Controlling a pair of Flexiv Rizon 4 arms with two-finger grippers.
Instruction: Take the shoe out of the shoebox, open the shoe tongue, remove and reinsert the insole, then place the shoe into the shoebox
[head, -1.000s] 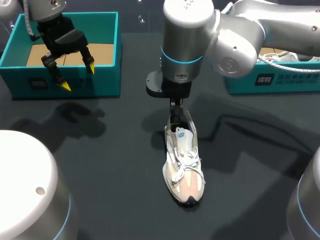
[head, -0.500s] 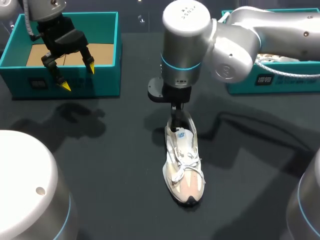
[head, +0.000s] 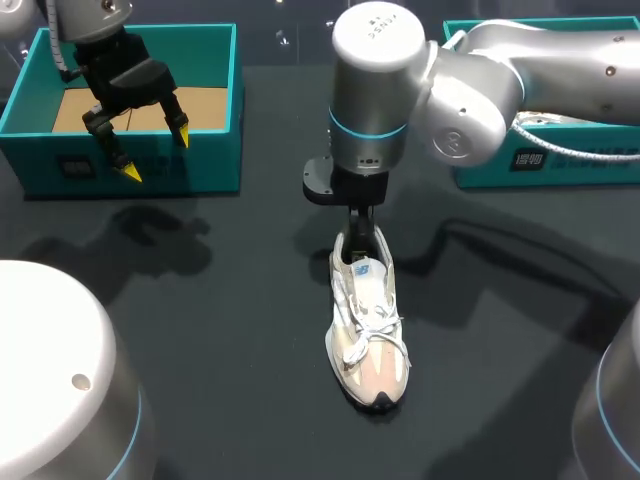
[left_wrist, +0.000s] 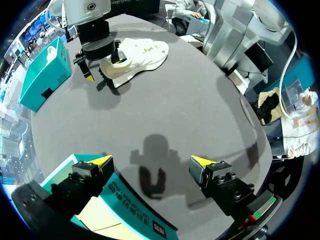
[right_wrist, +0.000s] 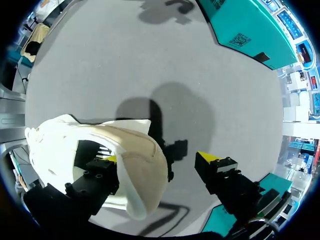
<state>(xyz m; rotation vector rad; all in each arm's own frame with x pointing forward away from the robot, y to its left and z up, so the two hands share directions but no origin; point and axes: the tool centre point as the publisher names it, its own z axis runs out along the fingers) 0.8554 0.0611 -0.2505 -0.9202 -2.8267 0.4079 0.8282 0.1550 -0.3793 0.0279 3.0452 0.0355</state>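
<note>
A white and beige shoe (head: 366, 330) lies on the dark table, toe toward the front edge. My right gripper (head: 358, 238) stands over its heel. In the right wrist view this right gripper (right_wrist: 159, 159) is open: one finger sits inside the shoe (right_wrist: 135, 170), the other finger (right_wrist: 212, 161) stays outside, apart from the heel wall between them. My left gripper (head: 157, 152) hangs open and empty over the front wall of the teal shoebox (head: 215, 160) at the back left. From the left wrist, the left gripper (left_wrist: 151, 161) shows the shoe (left_wrist: 137, 55) far ahead.
A second teal box (head: 560, 165) with white contents stands at the back right, behind my right arm. Brown cardboard lines the floor of the left shoebox.
My right arm has shifted slightly to the right over the shoe's heel. The shoe and the left arm have not moved.
</note>
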